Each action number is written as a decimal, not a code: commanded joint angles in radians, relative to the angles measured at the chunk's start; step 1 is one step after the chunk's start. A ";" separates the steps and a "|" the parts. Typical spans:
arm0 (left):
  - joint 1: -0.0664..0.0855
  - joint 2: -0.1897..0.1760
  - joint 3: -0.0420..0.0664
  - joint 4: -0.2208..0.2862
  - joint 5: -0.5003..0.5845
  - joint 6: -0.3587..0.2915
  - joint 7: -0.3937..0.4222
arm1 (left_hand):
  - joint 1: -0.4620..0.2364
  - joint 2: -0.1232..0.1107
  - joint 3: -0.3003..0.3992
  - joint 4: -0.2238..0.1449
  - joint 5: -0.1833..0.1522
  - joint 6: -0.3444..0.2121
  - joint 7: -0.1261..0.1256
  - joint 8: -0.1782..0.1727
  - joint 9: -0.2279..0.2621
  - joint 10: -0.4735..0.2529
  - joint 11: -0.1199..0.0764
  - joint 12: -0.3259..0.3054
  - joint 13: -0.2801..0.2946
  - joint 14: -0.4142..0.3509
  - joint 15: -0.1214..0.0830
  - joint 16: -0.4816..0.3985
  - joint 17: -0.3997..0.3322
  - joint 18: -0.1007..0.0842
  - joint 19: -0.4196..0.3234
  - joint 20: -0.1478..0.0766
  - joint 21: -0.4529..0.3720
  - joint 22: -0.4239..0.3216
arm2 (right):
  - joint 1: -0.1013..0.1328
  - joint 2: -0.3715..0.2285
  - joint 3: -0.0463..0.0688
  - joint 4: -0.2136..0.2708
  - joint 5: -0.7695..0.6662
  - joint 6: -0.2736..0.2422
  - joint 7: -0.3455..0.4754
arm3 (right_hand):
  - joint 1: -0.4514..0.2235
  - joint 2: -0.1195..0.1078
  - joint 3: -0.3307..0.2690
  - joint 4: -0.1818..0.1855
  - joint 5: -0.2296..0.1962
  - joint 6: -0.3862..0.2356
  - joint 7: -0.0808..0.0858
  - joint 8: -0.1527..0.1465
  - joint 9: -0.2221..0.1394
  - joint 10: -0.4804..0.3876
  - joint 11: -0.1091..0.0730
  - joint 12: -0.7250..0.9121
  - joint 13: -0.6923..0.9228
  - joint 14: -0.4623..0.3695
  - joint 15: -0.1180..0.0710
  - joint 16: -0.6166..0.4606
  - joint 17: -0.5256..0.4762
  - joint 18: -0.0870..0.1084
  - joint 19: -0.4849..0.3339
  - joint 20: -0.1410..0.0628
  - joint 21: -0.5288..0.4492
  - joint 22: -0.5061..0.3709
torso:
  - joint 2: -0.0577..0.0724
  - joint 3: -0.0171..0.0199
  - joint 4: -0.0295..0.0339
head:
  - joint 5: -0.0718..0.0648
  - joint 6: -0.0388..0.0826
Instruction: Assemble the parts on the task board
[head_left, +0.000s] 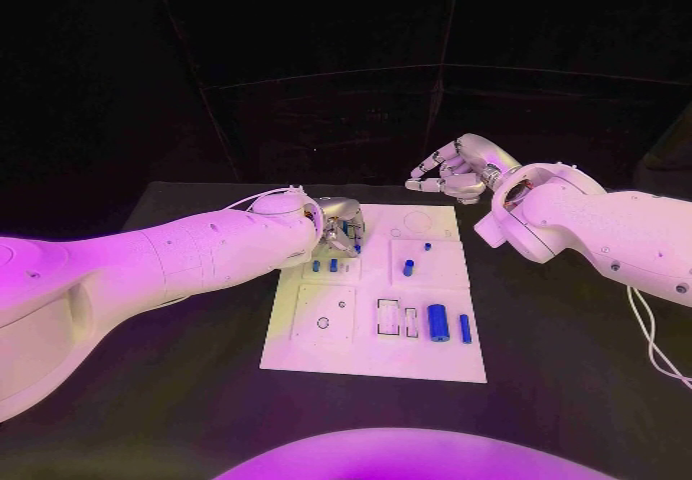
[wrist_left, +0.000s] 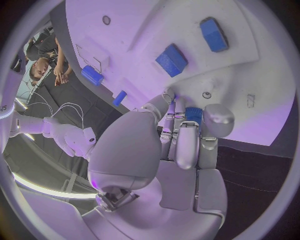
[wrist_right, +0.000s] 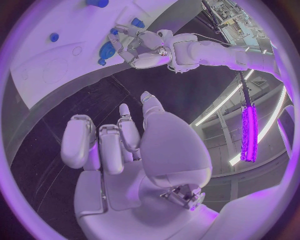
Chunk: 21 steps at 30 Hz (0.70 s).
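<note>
The left hand (head_left: 340, 222) is down over the far left corner of the white board (head_left: 310, 345), its fingers (wrist_left: 185, 145) bunched around a small blue part (wrist_left: 194, 114), apparently pinching it. My guess is it's picking or seating that piece; next comes careful alignment with a slot. Other blue parts (head_left: 437, 322), blocky and smooth like hard plastic, lie on the matte board. The right hand (head_left: 456, 168) hovers beyond the worktop (head_left: 548, 340), fingers curled, holding nothing.

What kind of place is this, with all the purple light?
Probably a robotics lab or demo stand: a white task board with small blue parts on a black table, worked by the left hand.
</note>
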 joint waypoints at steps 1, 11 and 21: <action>-0.005 -0.005 -0.003 0.003 0.015 -0.019 -0.003 | 0.003 0.012 0.015 -0.004 -0.002 0.013 0.001 -0.008 -0.004 0.013 0.000 -0.009 -0.007 0.013 -0.007 0.002 -0.001 -0.013 0.009 0.000 0.008 0.007 | 0.002 0.001 0.001 0.001 0.002 -0.002 0.009 | 0.001 0.012 -0.006 0.000 0.003 -0.008 0.001 0.006 -0.002 -0.004 -0.001 -0.002 0.000 0.060 -0.006 -0.005 0.037 -0.004 -0.008 0.000 -0.006 -0.001 | 0.000 -0.0005 0.0001 | -0.001 0.001; -0.003 -0.042 0.017 0.042 0.081 -0.095 0.014 | -0.021 -0.003 0.059 -0.014 -0.003 0.040 0.003 -0.030 -0.020 0.044 0.000 -0.041 -0.031 0.020 -0.008 0.001 -0.008 -0.015 0.018 -0.002 0.018 0.020 | 0.002 0.002 0.001 -0.002 0.002 -0.001 0.009 | 0.002 0.014 -0.008 0.001 0.006 -0.008 0.001 0.007 -0.002 -0.002 -0.001 0.000 0.002 0.060 -0.006 -0.005 0.039 -0.004 -0.007 0.000 -0.006 0.001 | -0.002 -0.0003 0.0023 | -0.001 0.007; 0.000 -0.108 0.056 0.108 0.113 -0.089 0.007 | -0.032 -0.012 0.075 -0.019 -0.002 0.051 0.003 -0.040 -0.027 0.058 0.000 -0.055 -0.041 0.020 -0.008 -0.001 -0.015 -0.016 0.019 -0.002 0.018 0.022 | 0.002 0.001 0.001 -0.006 0.002 -0.001 0.009 | 0.002 0.014 -0.008 0.001 0.006 -0.008 0.001 0.007 -0.002 -0.002 -0.001 0.000 0.002 0.060 -0.006 -0.005 0.039 -0.004 -0.007 0.000 -0.006 0.001 | -0.001 -0.0003 0.0031 | 0.004 0.011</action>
